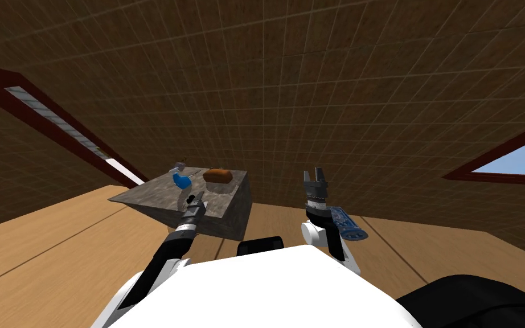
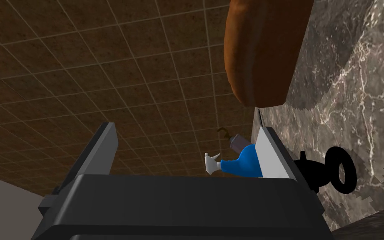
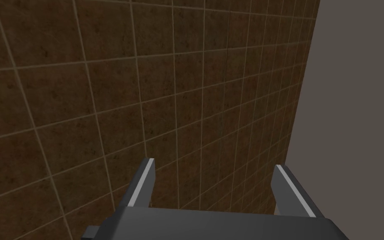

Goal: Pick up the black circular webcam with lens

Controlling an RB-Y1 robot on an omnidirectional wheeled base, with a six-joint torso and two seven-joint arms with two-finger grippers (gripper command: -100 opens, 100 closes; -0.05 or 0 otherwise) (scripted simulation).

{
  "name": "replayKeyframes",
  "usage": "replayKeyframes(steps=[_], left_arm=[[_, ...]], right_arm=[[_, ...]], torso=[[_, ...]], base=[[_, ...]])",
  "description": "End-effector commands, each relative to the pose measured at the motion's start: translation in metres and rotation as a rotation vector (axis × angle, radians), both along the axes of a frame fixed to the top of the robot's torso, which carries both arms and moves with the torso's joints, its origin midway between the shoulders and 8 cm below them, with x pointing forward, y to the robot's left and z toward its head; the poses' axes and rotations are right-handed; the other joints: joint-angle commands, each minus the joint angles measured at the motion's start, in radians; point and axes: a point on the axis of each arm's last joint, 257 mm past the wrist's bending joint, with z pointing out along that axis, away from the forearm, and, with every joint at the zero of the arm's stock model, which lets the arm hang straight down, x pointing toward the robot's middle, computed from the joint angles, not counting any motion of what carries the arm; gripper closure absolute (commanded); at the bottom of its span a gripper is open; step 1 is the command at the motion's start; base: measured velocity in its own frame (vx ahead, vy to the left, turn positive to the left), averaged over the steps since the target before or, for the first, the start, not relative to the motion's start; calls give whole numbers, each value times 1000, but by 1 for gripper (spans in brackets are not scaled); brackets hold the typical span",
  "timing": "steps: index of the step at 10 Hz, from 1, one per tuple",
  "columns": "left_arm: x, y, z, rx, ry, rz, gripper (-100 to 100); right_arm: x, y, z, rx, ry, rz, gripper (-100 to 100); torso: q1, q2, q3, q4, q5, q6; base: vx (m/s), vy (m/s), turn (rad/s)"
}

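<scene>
Webcam [image 2: 330,171], black, ring-shaped: lies on the marble bench [image 2: 353,104] near its front edge, just outside one finger of the left hand [image 2: 187,129]. Left hand: wide open, empty, over the front edge; right hand [image 3: 215,163]: wide open, empty, well apart from the bench. Also on the bench, by its far edge: blue spray bottle [image 2: 241,162], brown loaf [image 2: 262,50].

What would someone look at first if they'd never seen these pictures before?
Probably the bright blue bottle on the grey marbled table, seen beyond the left gripper and its open fingers. Next comes the big brown rounded thing looming close by. Then the black ring-shaped webcam, resting on the table just outside one finger.
</scene>
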Motion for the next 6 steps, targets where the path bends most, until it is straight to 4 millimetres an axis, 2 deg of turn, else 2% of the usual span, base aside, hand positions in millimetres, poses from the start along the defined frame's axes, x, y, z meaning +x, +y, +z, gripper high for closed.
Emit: replayKeyframes(steps=[1, 2, 4, 5, 6], left_arm=[[-6, 16, -20, 13, 73, 23, -100], [-6, 16, -22, 11, 82, 26, -100], [-16, 40, -47, 32, 179, 60, -100], [-16, 40, -49, 31, 183, 61, -100], [-22, 53, -60, 42, 232, 81, -100]], right_arm=[[0, 0, 0, 0, 0, 0, 0], [0, 0, 0, 0, 0, 0, 0], [0, 0, 0, 0, 0, 0, 0], [0, 0, 0, 0, 0, 0, 0], [0, 0, 0, 0, 0, 0, 0]], torso=[[0, 0, 0, 0, 0, 0], [0, 0, 0, 0, 0, 0], [1, 0, 0, 0, 0, 0], [1, 1, 0, 0, 0, 0], [1, 1, 0, 0, 0, -1]], base=[[-2, -41, -259], [-3, -25, -81], [-5, -31, -227], [-3, -16, -51], [-2, -16, -113]])
